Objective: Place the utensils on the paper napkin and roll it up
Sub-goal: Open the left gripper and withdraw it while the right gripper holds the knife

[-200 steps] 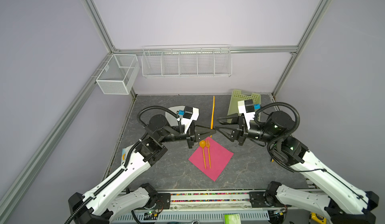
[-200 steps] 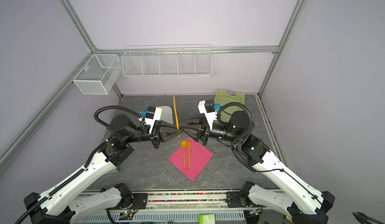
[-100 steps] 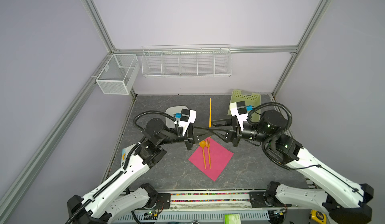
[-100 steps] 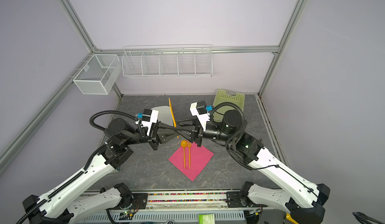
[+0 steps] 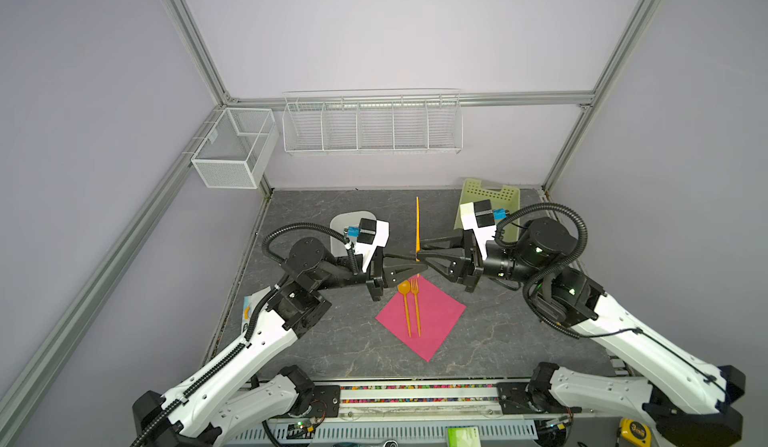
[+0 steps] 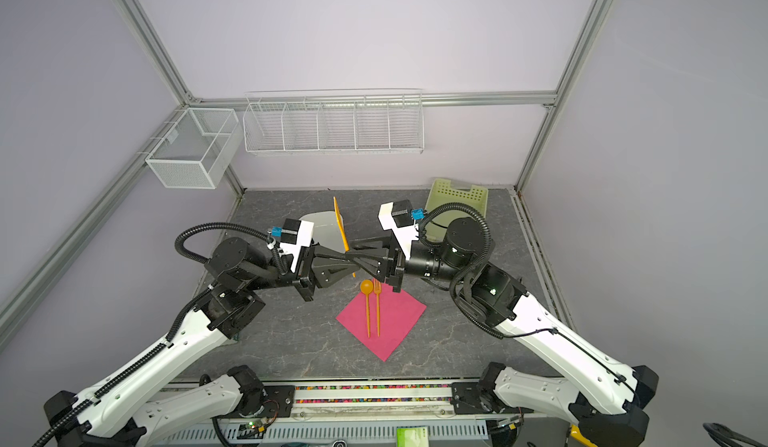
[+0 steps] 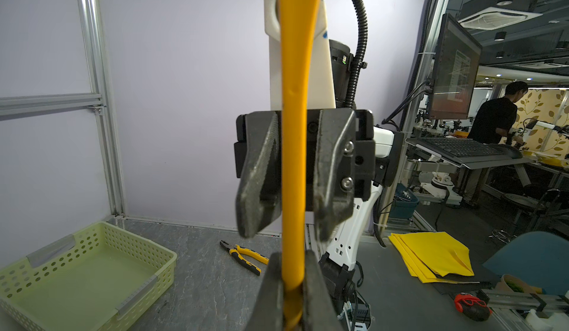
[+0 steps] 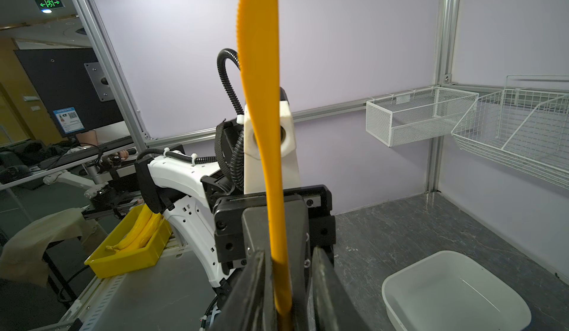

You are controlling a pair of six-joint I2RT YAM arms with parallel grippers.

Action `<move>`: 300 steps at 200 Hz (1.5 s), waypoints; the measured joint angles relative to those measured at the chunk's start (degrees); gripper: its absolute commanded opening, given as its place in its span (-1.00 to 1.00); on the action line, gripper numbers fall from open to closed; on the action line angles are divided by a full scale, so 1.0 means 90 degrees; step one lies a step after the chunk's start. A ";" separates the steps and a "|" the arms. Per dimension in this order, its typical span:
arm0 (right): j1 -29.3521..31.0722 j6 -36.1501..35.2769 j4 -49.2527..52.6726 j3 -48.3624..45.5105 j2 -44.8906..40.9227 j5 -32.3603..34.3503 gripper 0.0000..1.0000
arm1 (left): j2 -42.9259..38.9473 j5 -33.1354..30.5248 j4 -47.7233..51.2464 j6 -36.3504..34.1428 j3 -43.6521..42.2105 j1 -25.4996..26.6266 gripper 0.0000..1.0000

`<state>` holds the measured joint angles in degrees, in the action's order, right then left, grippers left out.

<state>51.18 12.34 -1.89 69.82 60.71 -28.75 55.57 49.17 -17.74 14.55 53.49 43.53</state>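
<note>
The pink-red paper napkin (image 5: 438, 320) (image 6: 397, 320) lies as a diamond on the grey table. An orange spoon (image 5: 405, 305) (image 6: 367, 305) and fork (image 5: 416, 305) (image 6: 377, 305) lie side by side on it. Above its far corner the orange knife (image 5: 417, 226) (image 6: 340, 226) (image 7: 294, 98) (image 8: 261, 98) stands upright. My left gripper (image 5: 423, 264) (image 6: 352, 258) (image 7: 291, 286) is shut on its handle. My right gripper (image 5: 420, 253) (image 6: 348, 253) (image 8: 289, 283) faces it tip to tip, its jaws either side of the knife with a gap showing.
A white tub (image 5: 343, 224) (image 8: 455, 289) stands behind the left gripper. A green perforated basket (image 5: 498, 195) (image 7: 77, 268) sits at the back right. White wire baskets (image 5: 372, 124) hang on the walls. Pliers (image 7: 243, 255) lie on the table's right side.
Both grippers have shifted a little to the left with the knife upright. The right gripper's jaws have come in round the knife and narrowed. The left grip is unchanged.
</note>
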 measured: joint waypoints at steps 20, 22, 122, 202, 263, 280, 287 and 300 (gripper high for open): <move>0.0005 -0.0007 0.0000 0.0092 0.0066 0.0000 -0.51 | 0.0007 0.0024 0.0002 0.0000 0.0000 0.0000 -1.00; 0.0005 -0.0010 0.0000 0.0097 0.0068 0.0000 -0.52 | 0.0010 0.0024 0.0000 0.0000 0.0000 0.0000 -1.00; 0.0032 -0.0163 0.0051 0.0138 0.0092 -0.0019 -0.86 | 0.0010 -0.0070 0.0141 -0.0017 0.0002 0.0000 -0.92; 0.0034 -0.0420 0.0576 0.0138 0.0015 0.0442 -0.86 | 0.0005 -0.0330 0.0879 -0.0265 0.0117 0.0005 -0.23; 0.0034 -0.0709 0.1860 0.0270 -0.0126 0.2030 -0.87 | -0.0126 -0.1321 0.2001 -0.0682 0.0250 0.0002 -0.19; 0.0034 -0.0707 0.2300 0.0357 -0.0100 0.2599 -0.86 | -0.0134 -0.1690 0.2412 -0.0826 0.0389 -0.0010 -0.19; 0.0034 -0.0699 0.2436 0.0393 -0.0073 0.2817 -0.86 | -0.0126 -0.1836 0.2606 -0.0879 0.0464 -0.0015 -0.19; 0.0034 -0.0646 0.2686 0.0452 0.0002 0.3232 -0.86 | -0.0109 -0.2130 0.2970 -0.0991 0.0624 -0.0046 -0.19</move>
<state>51.48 6.52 22.28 73.89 60.73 0.34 54.59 30.00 8.99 5.63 59.11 43.11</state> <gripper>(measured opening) 0.092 0.407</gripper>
